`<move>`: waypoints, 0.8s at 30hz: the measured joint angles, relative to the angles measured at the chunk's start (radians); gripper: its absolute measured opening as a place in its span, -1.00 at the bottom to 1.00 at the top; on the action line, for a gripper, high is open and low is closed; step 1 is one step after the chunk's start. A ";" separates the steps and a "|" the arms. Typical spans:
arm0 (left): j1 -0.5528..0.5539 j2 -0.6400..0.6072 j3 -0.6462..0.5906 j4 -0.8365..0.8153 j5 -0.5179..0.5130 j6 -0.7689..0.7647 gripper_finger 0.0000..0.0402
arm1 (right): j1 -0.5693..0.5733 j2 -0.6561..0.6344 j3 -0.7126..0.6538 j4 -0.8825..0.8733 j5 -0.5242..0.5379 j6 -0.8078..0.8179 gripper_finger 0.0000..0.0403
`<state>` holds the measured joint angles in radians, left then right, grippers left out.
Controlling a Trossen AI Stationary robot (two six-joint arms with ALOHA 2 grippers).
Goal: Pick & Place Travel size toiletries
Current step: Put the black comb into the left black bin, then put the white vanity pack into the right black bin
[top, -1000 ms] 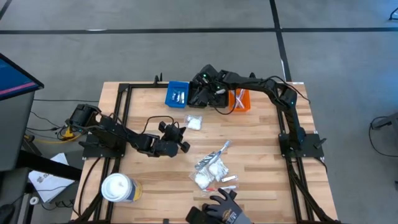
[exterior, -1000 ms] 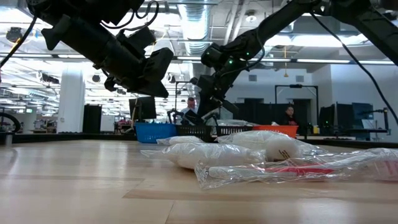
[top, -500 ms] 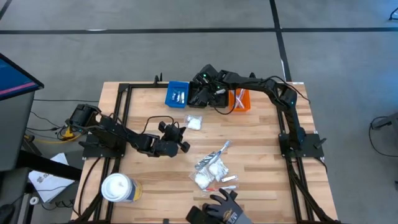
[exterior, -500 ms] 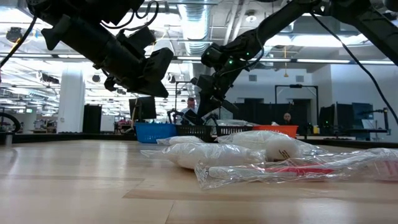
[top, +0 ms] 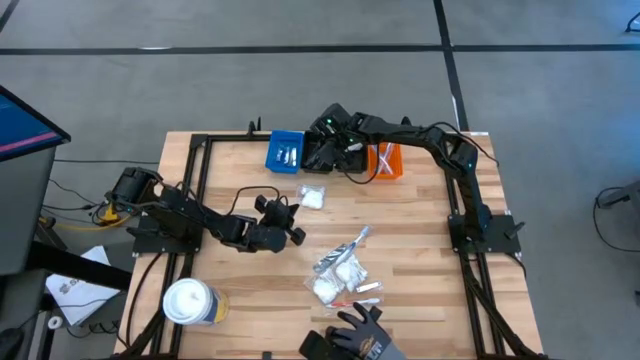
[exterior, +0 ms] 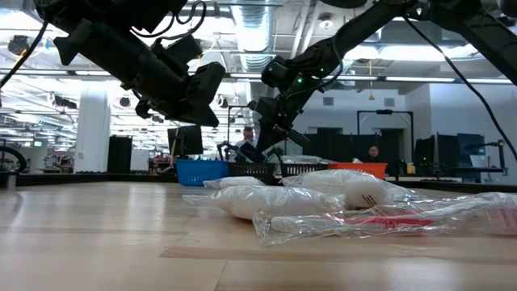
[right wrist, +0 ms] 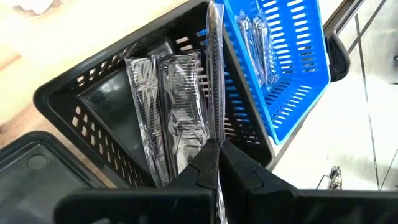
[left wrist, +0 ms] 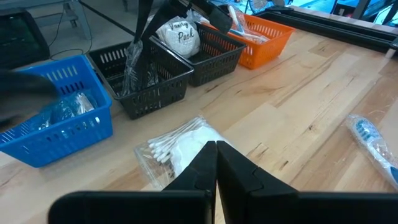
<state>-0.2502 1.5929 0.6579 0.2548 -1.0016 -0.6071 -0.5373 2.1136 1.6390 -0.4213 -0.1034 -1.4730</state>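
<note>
Right hand pinched shut on a wrapped comb over the black bin at table 12 o'clock; light, floppy, slick wrapper, so grip its end; left hand closed, empty.

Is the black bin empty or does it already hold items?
Not empty. The right wrist view shows wrapped combs lying inside the black bin, with the right gripper shut on another thin wrapped item above it.

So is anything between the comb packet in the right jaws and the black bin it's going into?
Nothing visible. The right gripper, shut on the wrapped comb, holds it over the open black bin. Below it lie only two other packaged combs, flat inside. The blue bin sits beside it.
</note>
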 joint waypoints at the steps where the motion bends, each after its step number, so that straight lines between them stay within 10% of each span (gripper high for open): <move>1: 0.000 0.000 0.000 0.000 0.001 0.000 -1.00 | 0.000 0.000 0.000 0.000 0.000 0.000 -1.00; 24: 0.000 0.000 0.000 0.000 0.002 0.000 -1.00 | 0.015 -0.001 0.000 0.017 0.134 0.008 -0.53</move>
<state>-0.2504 1.5929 0.6576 0.2550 -0.9997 -0.6071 -0.5220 2.1124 1.6386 -0.4041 0.0310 -1.4649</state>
